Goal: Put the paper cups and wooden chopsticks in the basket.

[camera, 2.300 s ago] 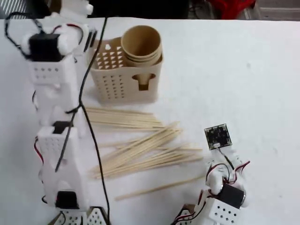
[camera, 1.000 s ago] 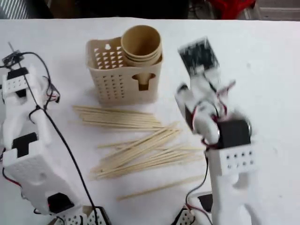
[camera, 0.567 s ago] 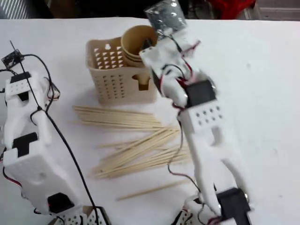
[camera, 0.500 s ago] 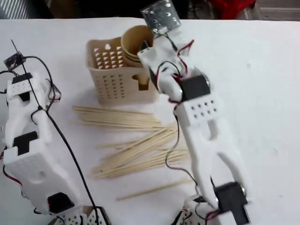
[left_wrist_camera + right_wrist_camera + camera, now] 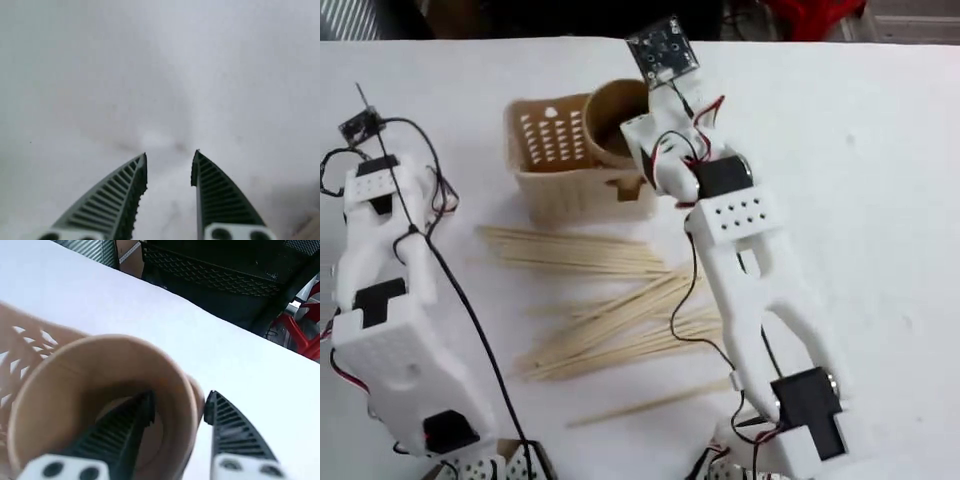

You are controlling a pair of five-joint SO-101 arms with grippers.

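From the overhead camera I have a white table (image 5: 890,180) under the whole workspace, evenly lit, with only soft, pale shadows lying on it. Past its far edge at 12 o'clock the room falls dark. At 1 o'clock something red (image 5: 815,12) pokes in, at 11 o'clock there is a grey ribbed panel (image 5: 348,14), and toward 2 o'clock a pale grey surface (image 5: 910,20). The right wrist camera looks over that far edge to a black mesh panel (image 5: 220,272) with a brown cardboard box (image 5: 127,251) beside it, and red tubular legs (image 5: 306,327) – chair or stool, I cannot tell which. The left wrist camera gives me plain white tabletop – faintly shadowed
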